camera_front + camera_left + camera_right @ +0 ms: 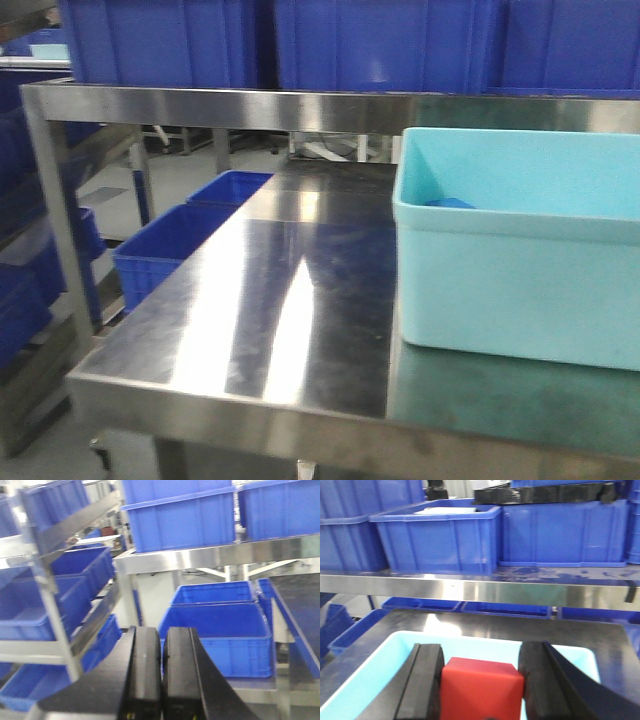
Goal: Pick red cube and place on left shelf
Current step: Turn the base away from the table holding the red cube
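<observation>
The red cube (pixel 481 687) fills the gap between the black fingers of my right gripper (pixel 481 667), which is shut on it and holds it above the light-blue bin (pixel 365 680). My left gripper (pixel 161 635) is nearly shut with nothing in it, a small gap between its pads. It faces the left shelf (pixel 50 570), a steel rack with slanted tiers holding dark-blue crates (pixel 30 615), at the left of the left wrist view. Neither gripper shows in the front view.
The light-blue bin (pixel 520 290) stands on the right of the steel table (pixel 280 300), with a blue object (pixel 447 203) inside. A steel upper tier (pixel 250 105) carries dark-blue crates over the table's back. More blue crates (pixel 165 250) sit low beyond its left edge.
</observation>
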